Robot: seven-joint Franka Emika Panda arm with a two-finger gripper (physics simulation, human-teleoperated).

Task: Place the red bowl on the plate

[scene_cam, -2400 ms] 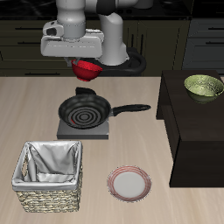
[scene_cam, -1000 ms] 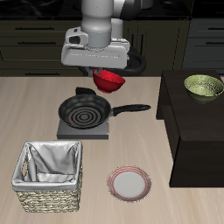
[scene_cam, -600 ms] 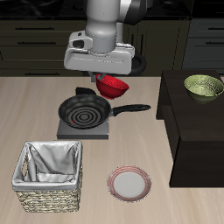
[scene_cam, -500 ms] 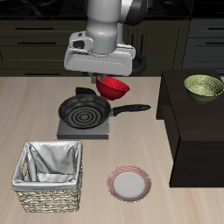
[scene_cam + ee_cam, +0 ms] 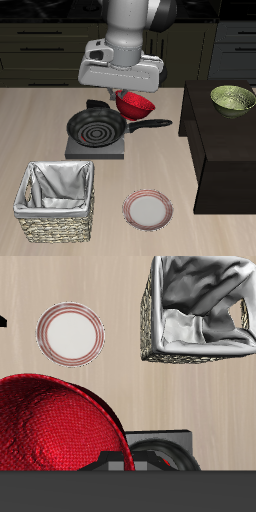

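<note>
The red bowl (image 5: 136,104) hangs in the air in my gripper (image 5: 127,97), just above the frying pan's handle (image 5: 150,125). It fills the lower left of the wrist view, its hollow red inside facing the camera. My gripper is shut on the bowl's rim; the fingers are mostly hidden by the gripper body. The plate (image 5: 147,209), with a pinkish-red rim and pale centre, lies flat on the table near the front edge, well forward of the bowl. It also shows in the wrist view (image 5: 70,333).
A black frying pan (image 5: 95,127) sits on a grey burner (image 5: 97,145) under the gripper. A woven basket with grey cloth (image 5: 56,203) stands near the front edge beside the plate. An olive-green bowl (image 5: 232,98) rests on a dark cabinet (image 5: 225,150).
My gripper has carried the red bowl sideways across the back of the table and slightly forward and down, from behind the pan to over the pan's handle.
</note>
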